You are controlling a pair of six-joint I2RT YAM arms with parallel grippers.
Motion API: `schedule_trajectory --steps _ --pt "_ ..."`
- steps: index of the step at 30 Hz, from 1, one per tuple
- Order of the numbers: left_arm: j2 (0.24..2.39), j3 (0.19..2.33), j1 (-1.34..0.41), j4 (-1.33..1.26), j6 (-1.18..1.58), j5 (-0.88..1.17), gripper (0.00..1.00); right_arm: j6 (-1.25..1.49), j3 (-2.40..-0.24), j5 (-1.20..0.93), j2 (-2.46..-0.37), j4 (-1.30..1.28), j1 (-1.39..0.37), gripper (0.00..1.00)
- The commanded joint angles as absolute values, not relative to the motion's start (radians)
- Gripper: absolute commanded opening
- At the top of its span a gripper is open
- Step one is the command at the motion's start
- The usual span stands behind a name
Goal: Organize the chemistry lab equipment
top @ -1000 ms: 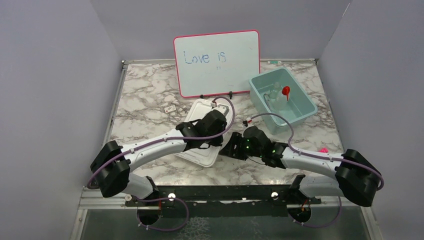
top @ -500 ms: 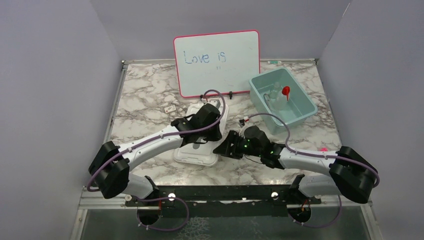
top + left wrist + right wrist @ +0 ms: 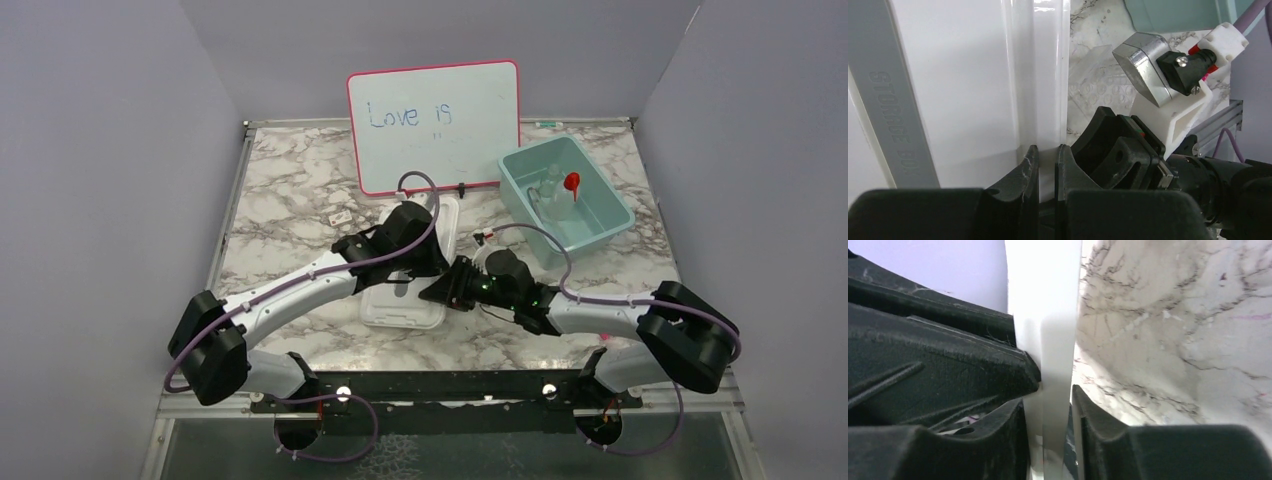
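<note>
Above the marble table [image 3: 290, 190], both my grippers are on one long rim of the white storage box [image 3: 400, 308]. The left gripper [image 3: 1047, 156] is pinched shut on it and the right gripper [image 3: 1055, 390] is still closing on it just beside. The box's long axis runs toward the whiteboard [image 3: 435, 125]. The beaker [image 3: 550, 186] and red funnel [image 3: 572, 181] sit in the teal bin [image 3: 520, 160] beyond my right fingers, the nearer pair, with open marble between.
</note>
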State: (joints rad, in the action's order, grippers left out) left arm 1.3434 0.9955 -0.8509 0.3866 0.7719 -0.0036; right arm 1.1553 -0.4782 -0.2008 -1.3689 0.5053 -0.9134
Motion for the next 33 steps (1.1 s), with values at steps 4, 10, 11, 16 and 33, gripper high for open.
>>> schedule_trajectory --steps 4,10,11,16,33 --pt "1.285 1.040 -0.821 0.334 0.781 0.067 0.19 1.130 -0.506 -0.200 -1.364 0.616 -0.912 0.10" --pt "1.220 1.083 -0.758 0.377 0.687 0.081 0.68 1.056 -0.496 -0.260 -1.230 0.563 -0.851 0.03" --pt "1.205 1.096 -0.746 0.386 0.667 0.087 0.76 1.045 -0.499 -0.278 -1.206 0.540 -0.834 0.03" --pt "1.139 1.189 -0.671 0.437 0.589 0.080 0.88 0.982 -0.570 -0.397 -1.140 0.414 -0.709 0.01" --pt "1.270 1.315 -0.381 0.385 0.634 0.441 0.89 0.953 -0.946 -1.130 -1.217 0.277 -0.175 0.01"
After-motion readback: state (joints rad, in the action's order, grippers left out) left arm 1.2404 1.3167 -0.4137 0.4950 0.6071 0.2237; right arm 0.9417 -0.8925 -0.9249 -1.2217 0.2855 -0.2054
